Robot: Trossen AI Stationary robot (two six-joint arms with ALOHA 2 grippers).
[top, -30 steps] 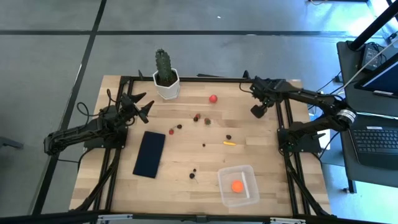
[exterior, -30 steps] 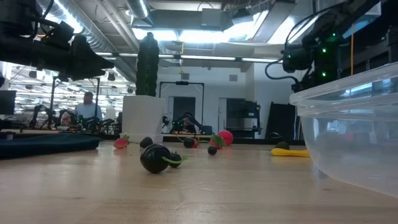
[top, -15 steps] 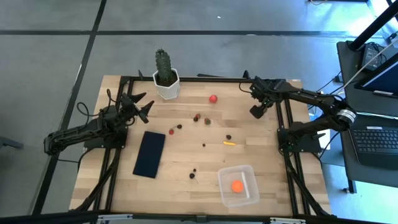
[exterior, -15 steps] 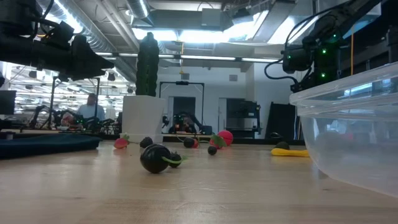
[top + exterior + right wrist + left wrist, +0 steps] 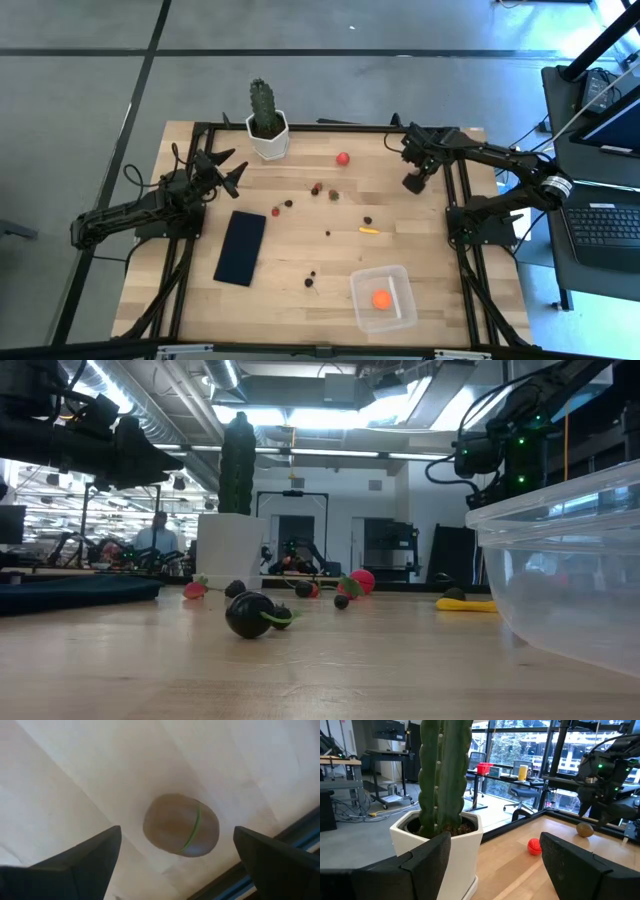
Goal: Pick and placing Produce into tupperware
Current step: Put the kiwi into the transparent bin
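My right gripper (image 5: 412, 183) hangs open near the table's far right corner, pointing down. A brown egg-shaped toy piece with a green stripe (image 5: 181, 832) lies on the wood between its fingers, untouched. My left gripper (image 5: 232, 172) waits open at the left, beside the cactus. The clear tupperware (image 5: 398, 276) stands near the near edge and holds the orange ball (image 5: 381, 298). The red ball (image 5: 343, 158), the thin yellow piece (image 5: 369, 229) and several dark berry bits (image 5: 316, 188) lie scattered on the table.
A green cactus in a white pot (image 5: 267, 125) stands at the far edge, close to my left gripper. A flat navy rectangle (image 5: 241, 247) lies left of centre. Black frame rails (image 5: 463, 220) run along the table's sides. A person (image 5: 160, 535) shows in the room behind.
Neither arm has visibly moved and the produce lies where it was. The person in the room behind has walked a little to the right in the low view.
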